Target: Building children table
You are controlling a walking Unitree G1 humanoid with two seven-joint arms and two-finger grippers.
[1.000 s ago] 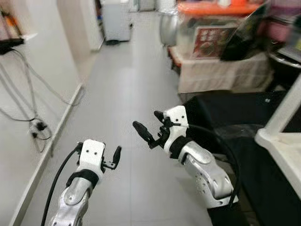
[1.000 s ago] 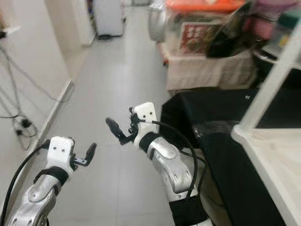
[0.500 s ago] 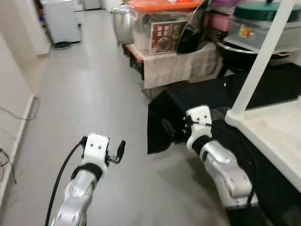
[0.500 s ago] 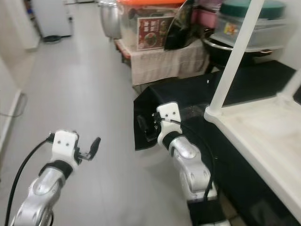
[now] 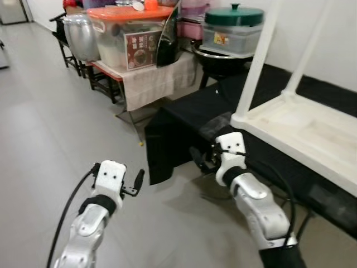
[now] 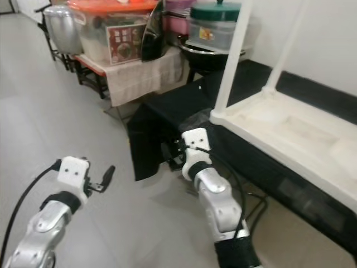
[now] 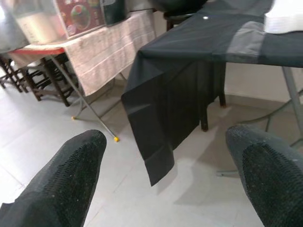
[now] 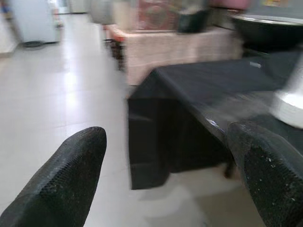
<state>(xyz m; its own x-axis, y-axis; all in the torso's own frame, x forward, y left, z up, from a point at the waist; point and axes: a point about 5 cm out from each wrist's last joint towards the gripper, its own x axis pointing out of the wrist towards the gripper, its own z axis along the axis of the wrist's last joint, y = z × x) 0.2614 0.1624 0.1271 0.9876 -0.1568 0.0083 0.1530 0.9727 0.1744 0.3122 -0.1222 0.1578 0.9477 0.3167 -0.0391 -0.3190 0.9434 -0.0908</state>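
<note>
Children table (image 5: 301,125), white and turned upside down, is lying on a long table covered with a black cloth (image 5: 184,125), to our right and ahead of us. Its flat top is resting on the cloth and two white legs (image 5: 257,56) are standing up from it toward the wall. We are holding both arms out in front of us over the grey floor (image 5: 44,128), and neither one is touching the children table. Our left gripper (image 5: 138,181) is hanging over bare floor, well apart from the cloth, and its fingers (image 7: 66,184) are standing wide apart with nothing between them. Our right gripper (image 5: 198,157) is near the hanging edge of the cloth, just beside the near corner of the children table but higher than it. Its fingers (image 8: 71,165) are also spread wide and holding nothing. In the right wrist view the foot of one white leg (image 8: 289,106) is showing on the cloth, a little blurred. Farther along the wall, another low table with a beige cloth (image 5: 150,78) is carrying a clear box with an orange lid (image 5: 120,30), and a metal pot (image 5: 81,36) is standing to the left of the box. Behind the black cloth, a container with a green lid (image 5: 234,28) is sitting over a dark pan.
</note>
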